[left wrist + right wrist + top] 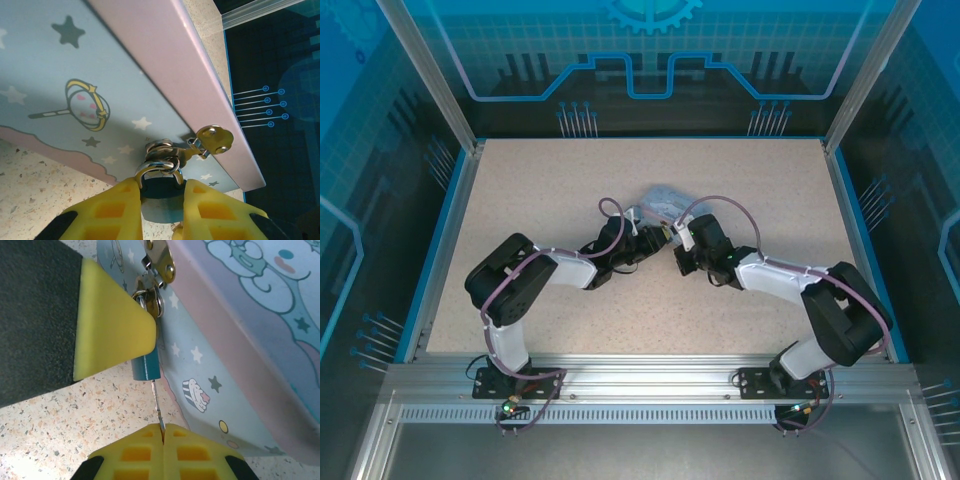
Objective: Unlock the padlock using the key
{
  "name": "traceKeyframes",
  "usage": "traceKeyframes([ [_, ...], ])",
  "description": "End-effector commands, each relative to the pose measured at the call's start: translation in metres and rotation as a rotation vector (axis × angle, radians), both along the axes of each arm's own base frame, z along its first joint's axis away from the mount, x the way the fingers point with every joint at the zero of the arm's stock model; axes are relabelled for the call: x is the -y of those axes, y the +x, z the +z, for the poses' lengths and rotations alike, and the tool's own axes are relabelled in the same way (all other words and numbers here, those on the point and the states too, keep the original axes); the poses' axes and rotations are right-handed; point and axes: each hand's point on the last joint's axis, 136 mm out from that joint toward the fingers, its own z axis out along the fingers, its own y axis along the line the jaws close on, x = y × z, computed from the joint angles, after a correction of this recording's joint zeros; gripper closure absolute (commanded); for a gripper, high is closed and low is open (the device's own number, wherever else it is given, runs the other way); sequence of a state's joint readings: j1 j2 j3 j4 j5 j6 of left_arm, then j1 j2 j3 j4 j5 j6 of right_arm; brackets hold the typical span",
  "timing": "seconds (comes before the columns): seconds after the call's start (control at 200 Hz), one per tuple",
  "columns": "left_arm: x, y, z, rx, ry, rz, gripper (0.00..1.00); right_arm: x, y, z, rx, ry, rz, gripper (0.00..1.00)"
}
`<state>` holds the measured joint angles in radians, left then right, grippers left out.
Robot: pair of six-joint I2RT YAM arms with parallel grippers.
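The tiny teal padlock (161,196) hangs by its metal shackle from the hasp of the pale blue cartoon tin (75,75). My left gripper (161,207) is shut on the padlock's body, one yellow finger on each side. In the right wrist view the padlock (146,367) pokes out below the left arm's yellow finger (107,335). The thin key (157,405) runs from the padlock's underside into my right gripper (163,430), which is shut on the key's end. In the top view both grippers, left (642,238) and right (675,240), meet at the tin (663,203).
The tin's brass hasp plate (216,138) is fixed to its pink lid edge. Speckled tabletop (540,190) surrounds the tin. Blue glass walls (650,60) and a metal frame enclose the table.
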<state>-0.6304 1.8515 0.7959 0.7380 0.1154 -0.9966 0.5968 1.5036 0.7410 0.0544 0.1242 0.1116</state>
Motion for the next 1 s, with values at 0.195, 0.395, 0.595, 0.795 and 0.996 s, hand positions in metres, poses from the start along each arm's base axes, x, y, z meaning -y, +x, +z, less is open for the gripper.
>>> traceKeyframes([
  [0.195,0.009,-0.001,0.005,0.012,-0.031,-0.027,0.79,-0.008,-0.001,0.003,0.014,0.022,0.009,1.0],
  [0.395,0.009,-0.002,0.005,0.011,-0.03,-0.027,0.8,-0.014,0.0,-0.001,0.002,0.017,0.02,1.0],
  [0.595,0.009,-0.002,0.005,0.012,-0.029,-0.025,0.79,-0.009,-0.005,-0.005,-0.008,0.007,0.014,1.0],
  [0.795,0.008,-0.002,0.005,0.011,-0.03,-0.026,0.79,-0.005,-0.006,-0.003,0.006,0.009,-0.001,1.0],
  [0.996,0.008,-0.002,0.005,0.012,-0.031,-0.024,0.79,-0.006,-0.001,0.003,0.021,0.02,-0.009,1.0],
])
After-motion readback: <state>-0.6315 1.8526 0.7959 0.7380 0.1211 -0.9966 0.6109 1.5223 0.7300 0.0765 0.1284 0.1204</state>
